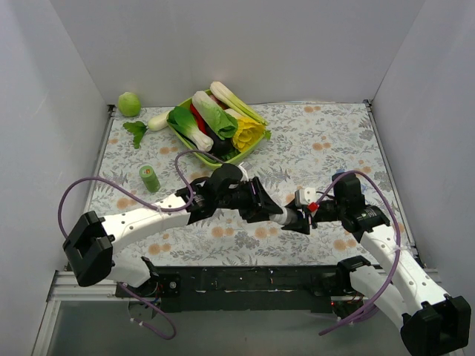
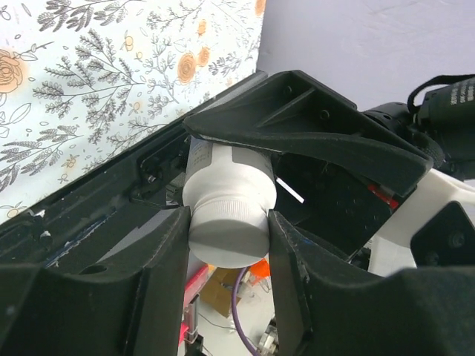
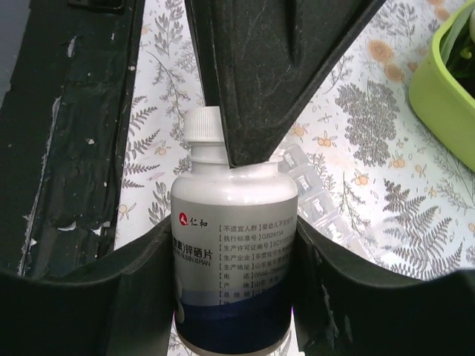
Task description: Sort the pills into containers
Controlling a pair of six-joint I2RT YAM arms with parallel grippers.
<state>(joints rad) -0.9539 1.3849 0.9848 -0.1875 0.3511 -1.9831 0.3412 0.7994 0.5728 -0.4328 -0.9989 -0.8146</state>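
A floral-printed cloth covered the worktop, with plain white walls around it. Toward the upper middle of the top view sat a lime-green tray piled with toy vegetables: a bok choy, a pale leek, a yellow leafy piece. Just left of it lay a white radish. A green ball sat in the upper-left corner. A small green cylinder stood upright at left.

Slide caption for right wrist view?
Right gripper clamps a white pill bottle; left gripper grips its cap, pill organiser behind.
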